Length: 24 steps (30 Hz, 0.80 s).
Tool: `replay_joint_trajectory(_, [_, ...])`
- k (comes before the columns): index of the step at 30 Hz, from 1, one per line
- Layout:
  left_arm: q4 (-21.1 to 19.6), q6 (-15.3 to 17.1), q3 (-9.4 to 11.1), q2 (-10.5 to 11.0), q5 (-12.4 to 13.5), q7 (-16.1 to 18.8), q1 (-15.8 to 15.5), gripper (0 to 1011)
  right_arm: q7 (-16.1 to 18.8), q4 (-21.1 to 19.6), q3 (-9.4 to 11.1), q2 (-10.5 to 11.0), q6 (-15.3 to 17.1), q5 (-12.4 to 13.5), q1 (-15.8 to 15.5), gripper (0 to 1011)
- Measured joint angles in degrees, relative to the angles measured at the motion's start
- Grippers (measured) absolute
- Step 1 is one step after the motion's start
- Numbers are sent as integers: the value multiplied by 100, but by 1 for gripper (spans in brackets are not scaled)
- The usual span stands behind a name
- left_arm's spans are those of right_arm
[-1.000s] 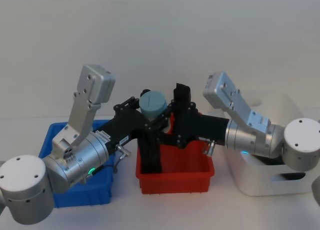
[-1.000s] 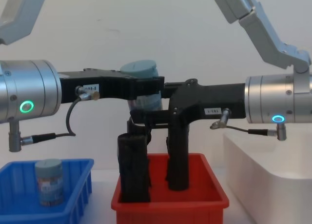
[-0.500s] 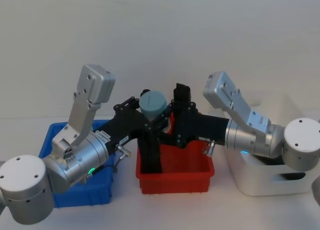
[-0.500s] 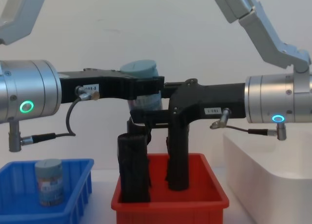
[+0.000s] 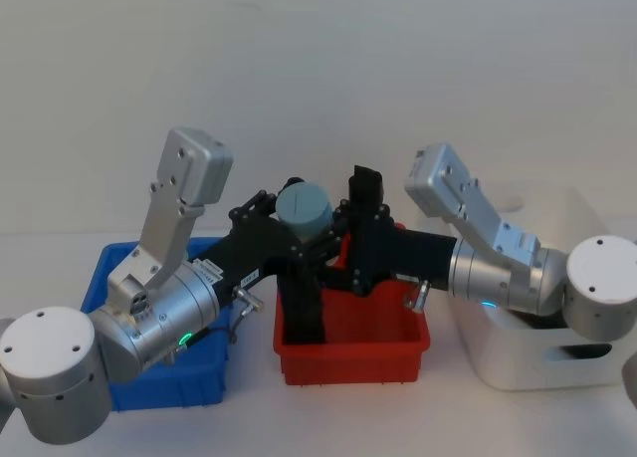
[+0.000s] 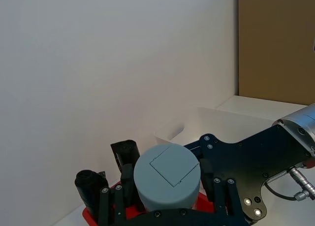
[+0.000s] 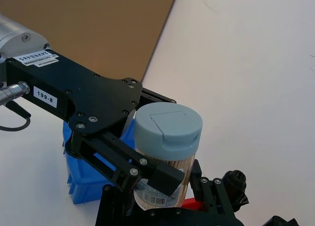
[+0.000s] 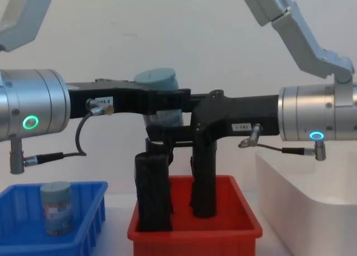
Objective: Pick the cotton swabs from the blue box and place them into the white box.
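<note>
Between your fingers: the cotton swabs (image 5: pixel 304 209) tub, clamped by left gripper (image 5: pixel 299 240) above the red bin (image 5: pixel 350 347).
Right gripper (image 5: pixel 343 240): closed around the tub too, for the handover.
Destination: white box (image 5: pixel 557 362), beyond right fingers.
Blue box (image 8: pixel 83 222): one tub remains.

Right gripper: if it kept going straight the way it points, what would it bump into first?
Most likely the cotton swab tub held up above the red bin; the right gripper points toward the left gripper, already right against the tub, though depth is unclear.
</note>
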Motion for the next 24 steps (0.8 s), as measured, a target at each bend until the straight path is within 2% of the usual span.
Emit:
replay_joint_trajectory(1, [0,0,0,0,0,0,0,830,-1,0,1,0,0,0,0,667])
replay_joint_trajectory(7, [0,0,0,0,0,0,0,1003,-8,0,4,5,-5,0,0,665])
replay_joint_trajectory(16, [-3,-2,0,0,-1,-2,0,1003,-229,-52,57,98,21,-20,-62,667])
replay_joint_trajectory(24, [-3,-5,0,0,-2,-5,0,1003,-654,-188,161,263,112,-56,-202,667])
